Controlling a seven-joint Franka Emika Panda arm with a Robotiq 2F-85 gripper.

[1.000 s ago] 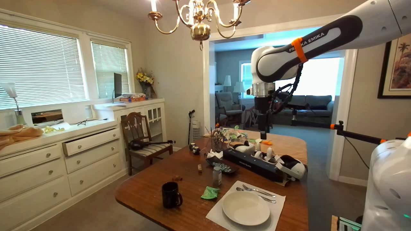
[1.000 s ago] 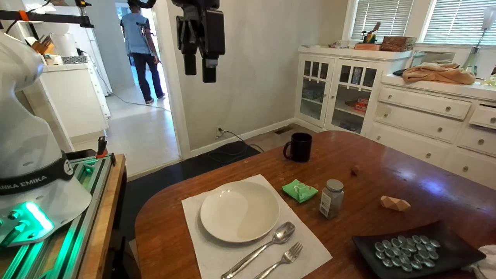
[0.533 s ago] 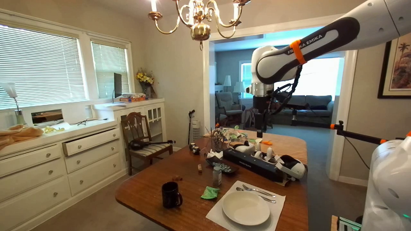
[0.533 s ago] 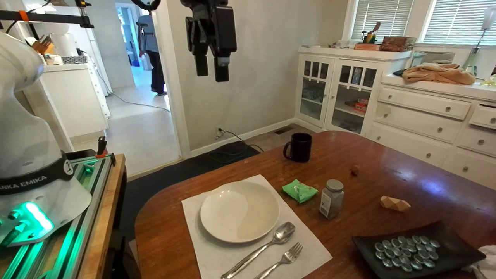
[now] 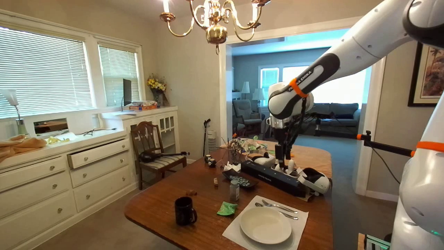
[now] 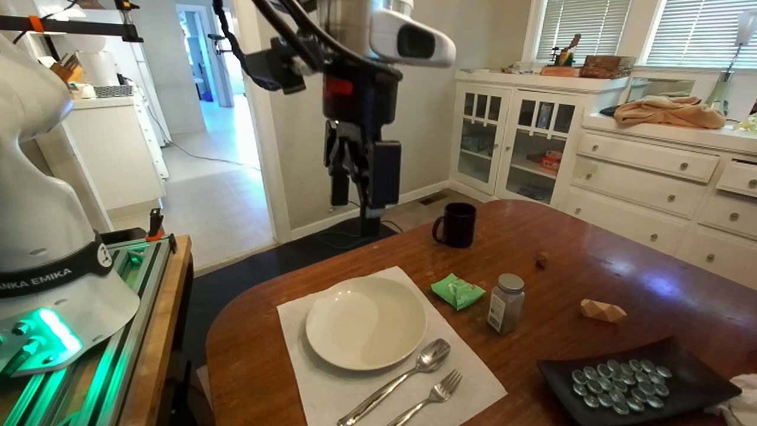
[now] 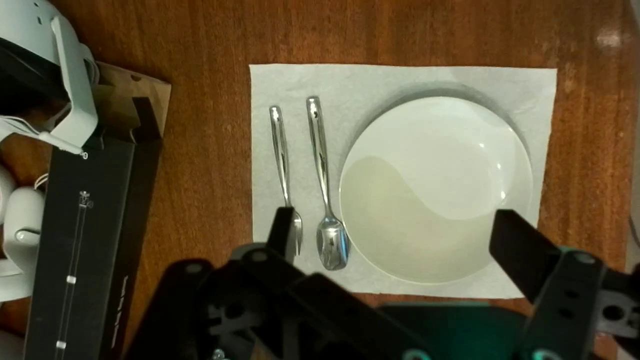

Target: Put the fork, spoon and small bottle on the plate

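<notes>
1. Gripper (image 7: 394,222) hangs above the worktop (image 6: 553,296), spread wide, empty!
2. Fork (image 7: 280,152), spoon (image 7: 320,152) lie below it, beside the plate (image 7: 450,165): likely light, slippery, so pinch mid-handle
3. Bottle (image 6: 507,305), lower too: probably rigid, squeeze its sides

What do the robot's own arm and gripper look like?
The arm is glossy white and rounded, with black panels, orange bands and black cables. White lettering ending in EMIKA shows on the black band around its base, above a glowing green light. The gripper is black, with two blocky fingers; a red patch marks the dark housing above them.
</notes>
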